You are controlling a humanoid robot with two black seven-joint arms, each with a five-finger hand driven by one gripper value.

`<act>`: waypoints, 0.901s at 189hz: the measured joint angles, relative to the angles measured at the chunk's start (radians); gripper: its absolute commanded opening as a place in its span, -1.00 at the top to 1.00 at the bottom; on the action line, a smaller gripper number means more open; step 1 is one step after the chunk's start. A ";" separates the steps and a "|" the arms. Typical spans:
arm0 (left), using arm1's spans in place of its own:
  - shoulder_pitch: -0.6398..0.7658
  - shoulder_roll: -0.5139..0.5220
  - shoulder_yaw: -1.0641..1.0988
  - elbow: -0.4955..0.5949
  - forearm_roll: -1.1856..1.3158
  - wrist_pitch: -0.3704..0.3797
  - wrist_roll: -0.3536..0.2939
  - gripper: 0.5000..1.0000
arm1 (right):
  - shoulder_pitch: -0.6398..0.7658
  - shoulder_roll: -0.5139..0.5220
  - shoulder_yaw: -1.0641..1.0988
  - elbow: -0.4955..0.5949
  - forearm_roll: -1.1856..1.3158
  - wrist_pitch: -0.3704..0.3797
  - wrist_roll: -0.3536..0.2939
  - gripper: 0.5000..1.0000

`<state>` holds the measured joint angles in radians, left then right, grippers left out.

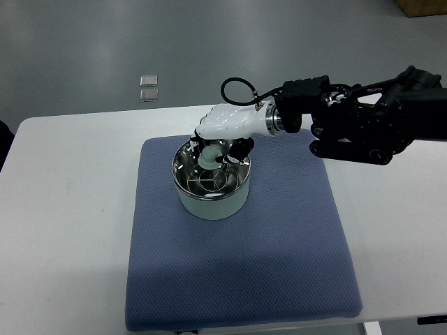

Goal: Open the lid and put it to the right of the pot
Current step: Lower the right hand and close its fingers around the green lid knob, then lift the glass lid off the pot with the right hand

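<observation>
— What carries it all?
— A white, smooth-topped table (66, 209) with rounded corners (grey floor shows beyond its far edge).
— And directly on it?
— A blue-grey, square, textured fabric mat (237, 272), lying flat near the middle, its front edge close to the table's near edge.

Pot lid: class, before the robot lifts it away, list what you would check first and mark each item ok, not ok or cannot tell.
1. Right hand over the lid knob: ok.
2. Fingers firmly closed on the knob: cannot tell, the hand hides the contact.
3. Lid still seated on the pot: ok.
4. Blue mat right of the pot free for the lid: ok.
5. Pot well inside the mat, away from the table edge: ok.
</observation>
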<state>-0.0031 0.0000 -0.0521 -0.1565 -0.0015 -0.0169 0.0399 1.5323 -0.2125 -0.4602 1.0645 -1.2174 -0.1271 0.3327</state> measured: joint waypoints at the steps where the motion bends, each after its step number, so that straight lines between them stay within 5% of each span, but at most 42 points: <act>1: 0.000 0.000 0.000 0.000 0.000 0.000 0.000 -1.00 | 0.000 0.000 0.000 0.000 0.000 0.000 0.000 0.49; 43: 0.000 0.000 0.000 0.000 0.000 0.000 0.000 -1.00 | -0.003 0.001 0.000 0.000 -0.001 0.001 -0.001 0.64; 68: 0.000 0.000 0.000 0.000 0.000 0.000 0.000 -1.00 | -0.005 0.001 -0.002 -0.004 -0.005 0.001 -0.001 1.00; 170: 0.000 0.000 0.000 0.000 0.000 0.000 0.000 -1.00 | -0.001 0.000 -0.005 -0.012 -0.016 0.000 0.000 1.00</act>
<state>-0.0031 0.0000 -0.0522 -0.1566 -0.0015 -0.0169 0.0399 1.5312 -0.2127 -0.4648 1.0523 -1.2333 -0.1268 0.3324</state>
